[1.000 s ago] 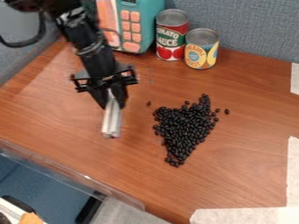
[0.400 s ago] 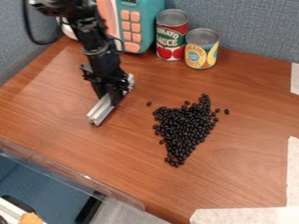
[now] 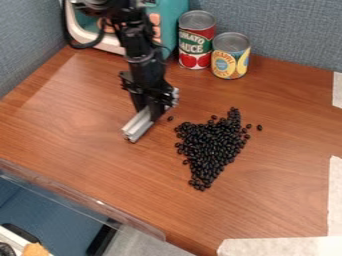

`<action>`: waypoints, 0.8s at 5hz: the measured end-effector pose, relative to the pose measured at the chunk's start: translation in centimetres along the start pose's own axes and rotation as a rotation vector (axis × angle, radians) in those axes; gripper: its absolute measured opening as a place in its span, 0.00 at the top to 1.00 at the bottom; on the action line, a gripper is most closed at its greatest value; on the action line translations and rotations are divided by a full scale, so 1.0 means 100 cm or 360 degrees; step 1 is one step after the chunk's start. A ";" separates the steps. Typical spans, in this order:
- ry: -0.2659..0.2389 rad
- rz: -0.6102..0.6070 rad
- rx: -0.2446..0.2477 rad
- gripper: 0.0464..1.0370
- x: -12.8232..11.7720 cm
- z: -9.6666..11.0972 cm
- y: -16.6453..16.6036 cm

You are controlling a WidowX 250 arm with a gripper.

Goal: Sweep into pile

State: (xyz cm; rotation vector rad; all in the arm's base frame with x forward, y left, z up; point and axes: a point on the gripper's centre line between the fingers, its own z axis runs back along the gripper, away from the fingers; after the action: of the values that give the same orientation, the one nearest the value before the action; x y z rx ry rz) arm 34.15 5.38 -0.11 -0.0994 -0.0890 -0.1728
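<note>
The black gripper (image 3: 152,109) hangs left of and slightly above the beans in the view, shut on a silver metal bar (image 3: 139,125). The bar slants from upper right to lower left, its lower end away from the beans. A heap of black beans (image 3: 212,145) lies spread on the wooden table, narrow at its top and bottom ends. Several loose beans sit at its right edge, and one stray bean (image 3: 170,118) lies beside the gripper. Bar and heap are apart.
Behind stand a red tomato can (image 3: 196,40), a yellow can (image 3: 231,56) and a teal toy microwave (image 3: 175,20). Whitish tape (image 3: 336,195) marks the table's right side and lower right corner. A clear plastic edge (image 3: 80,197) runs along the lower left.
The gripper has moved right, closer to the beans, and the bar has turned from nearly upright in the view to a slant. The beans have not moved.
</note>
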 end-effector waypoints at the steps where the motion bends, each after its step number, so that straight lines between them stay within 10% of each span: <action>1: 0.0024 -0.0053 -0.0039 0.68 -0.006 -0.001 -0.027; 4: -0.0017 -0.0051 0.0017 0.68 -0.008 0.022 -0.029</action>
State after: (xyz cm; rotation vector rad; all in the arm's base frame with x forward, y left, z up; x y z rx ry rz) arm 32.70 2.93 2.24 -0.0885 -0.1020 -0.2038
